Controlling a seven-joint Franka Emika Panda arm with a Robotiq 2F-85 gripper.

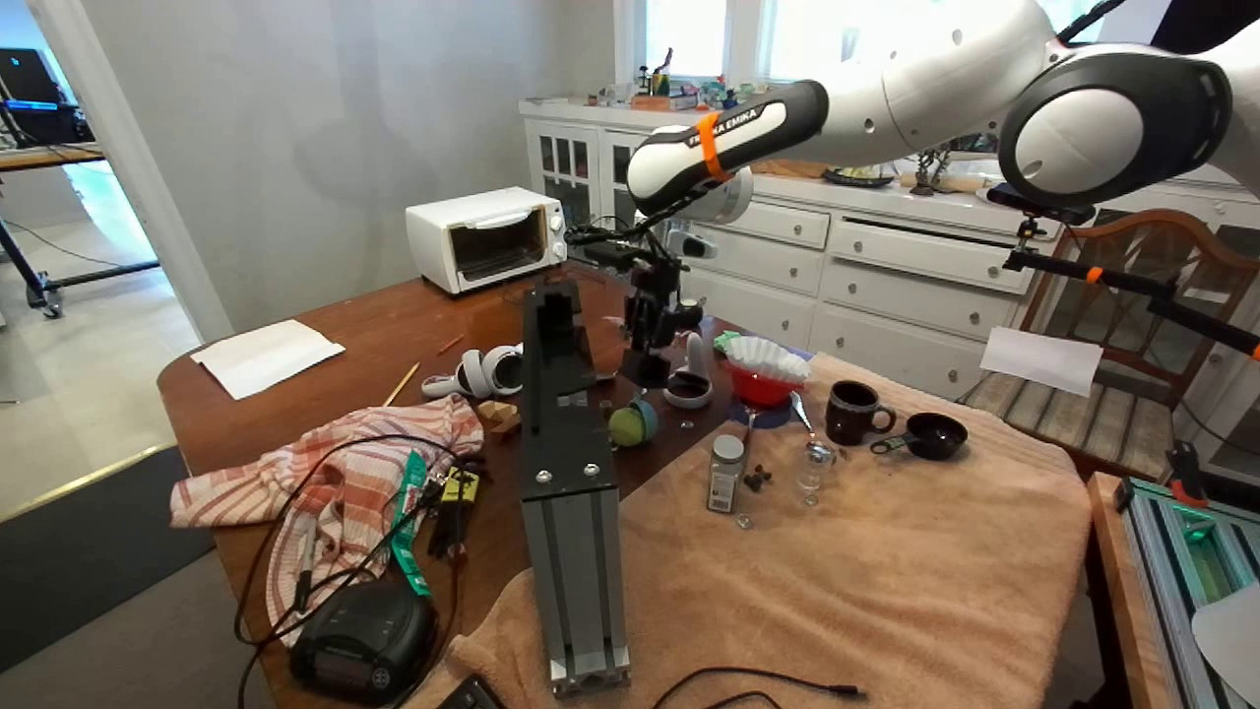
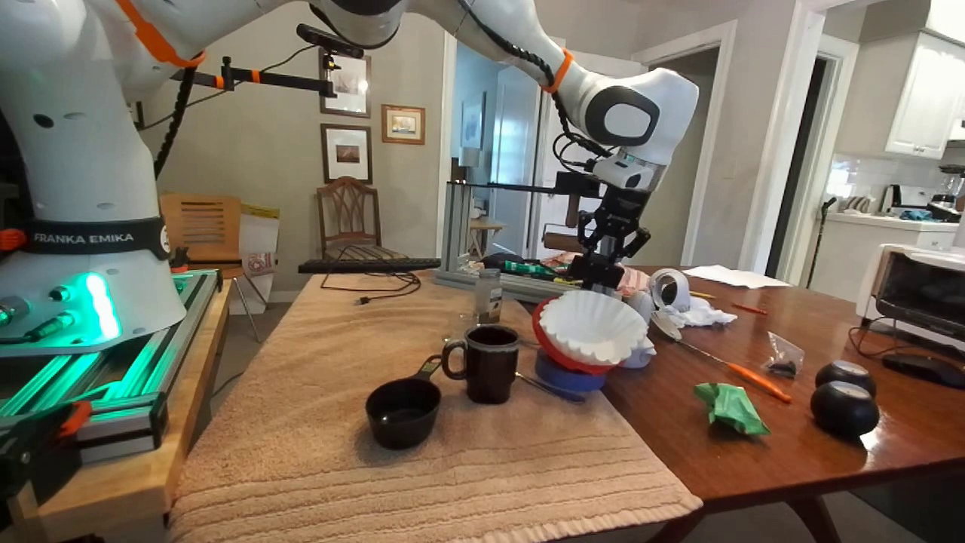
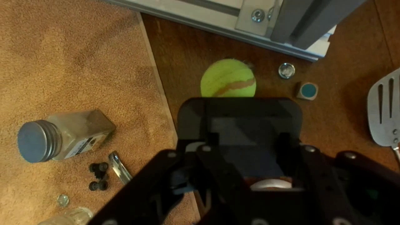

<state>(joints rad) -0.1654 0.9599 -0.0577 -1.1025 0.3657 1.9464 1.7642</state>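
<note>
My gripper (image 3: 248, 139) is above the table, with its fingers on either side of a dark, round-cornered object (image 3: 239, 109) that fills the space between them. What this object is cannot be told. The gripper shows in both exterior views (image 1: 655, 340) (image 2: 599, 260), pointing down beside the tall metal frame (image 1: 571, 433). A yellow-green tennis ball (image 3: 228, 78) lies on the wood below, its near part hidden by the dark object in the wrist view. A small cube with a teal dot (image 3: 307, 90) and a clear glass bead (image 3: 286, 70) lie near the ball.
A spice jar (image 3: 84, 131) stands on the tan towel (image 1: 886, 561). A red bowl (image 1: 763, 386) with white filters (image 2: 595, 328), a dark mug (image 2: 490, 369) and a black measuring cup (image 2: 403, 415) are close by. A slotted spatula (image 3: 386, 106) and toaster oven (image 1: 487, 236) also show.
</note>
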